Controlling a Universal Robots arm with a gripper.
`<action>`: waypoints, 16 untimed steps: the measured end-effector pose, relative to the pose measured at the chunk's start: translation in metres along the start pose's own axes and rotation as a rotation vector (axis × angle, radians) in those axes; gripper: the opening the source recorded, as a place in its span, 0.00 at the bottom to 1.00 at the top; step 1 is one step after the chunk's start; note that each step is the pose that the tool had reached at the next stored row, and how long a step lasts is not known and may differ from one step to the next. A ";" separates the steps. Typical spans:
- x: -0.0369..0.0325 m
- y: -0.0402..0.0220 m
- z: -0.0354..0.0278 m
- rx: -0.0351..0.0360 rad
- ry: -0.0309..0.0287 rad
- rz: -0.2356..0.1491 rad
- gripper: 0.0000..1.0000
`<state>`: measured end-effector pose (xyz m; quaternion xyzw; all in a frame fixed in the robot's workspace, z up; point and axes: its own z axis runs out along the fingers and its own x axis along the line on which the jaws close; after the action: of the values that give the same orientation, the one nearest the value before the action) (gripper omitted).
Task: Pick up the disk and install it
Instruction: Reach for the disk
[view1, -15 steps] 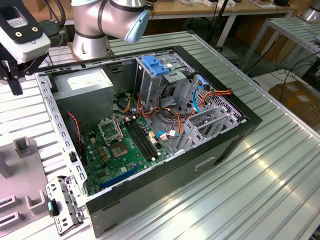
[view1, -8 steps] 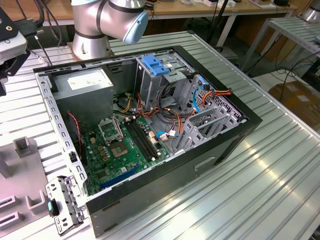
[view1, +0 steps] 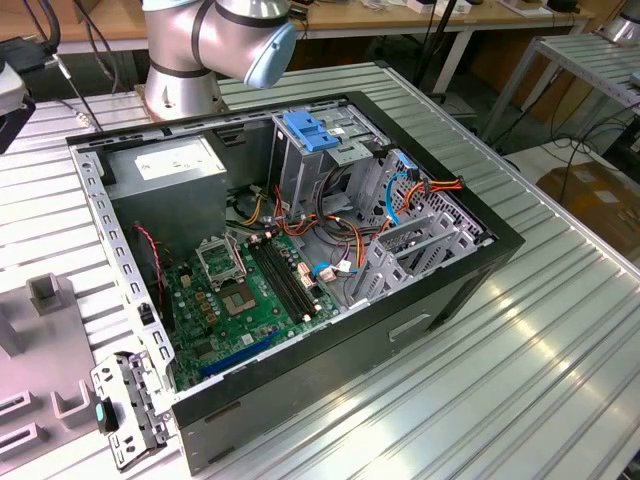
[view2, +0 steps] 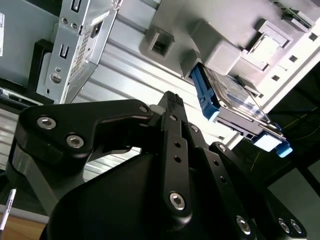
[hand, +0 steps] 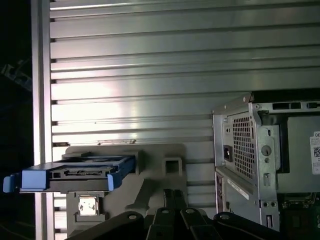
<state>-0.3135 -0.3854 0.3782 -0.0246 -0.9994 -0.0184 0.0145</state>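
The disk (hand: 70, 175) is sitting in a grey holder (hand: 155, 167) on the ribbed metal table (hand: 150, 75), outside the computer case (hand: 245, 150) and well apart from it. In the first wrist view it is showing its thin side, with the light-blue rails running along it. In the second wrist view the disk (view2: 235, 102) is showing its grey-metal face, with one end tucked into the holder (view2: 175, 20) and the other jutting free. The gripper (hand: 174, 192) is hanging apart from the disk and touching nothing. In the second wrist view the gripper (view2: 172, 96) is presenting its black fingers (view2: 172, 125) pressed together, closed on nothing. In the exterior view the arm (view1: 220, 30) is standing on the table (view1: 540, 380) just beyond the case (view1: 440, 300). The case is lying open on its side and exposing a green motherboard (view1: 250, 300), a grey power-supply box (view1: 170, 165) and a tangle of coloured cables (view1: 330, 225). A blue latch (view1: 312, 130) is resting on top of the tall metal cage (view1: 300, 175) inside it.
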 end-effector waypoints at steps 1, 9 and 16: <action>0.0017 0.0000 0.0001 0.0001 0.0000 0.000 0.11; 0.0258 0.0008 0.0019 0.0001 0.0001 0.000 0.11; 0.0496 0.0013 0.0040 0.0000 0.0000 0.000 0.11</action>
<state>-0.3631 -0.3815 0.3757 -0.0246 -0.9994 -0.0184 0.0145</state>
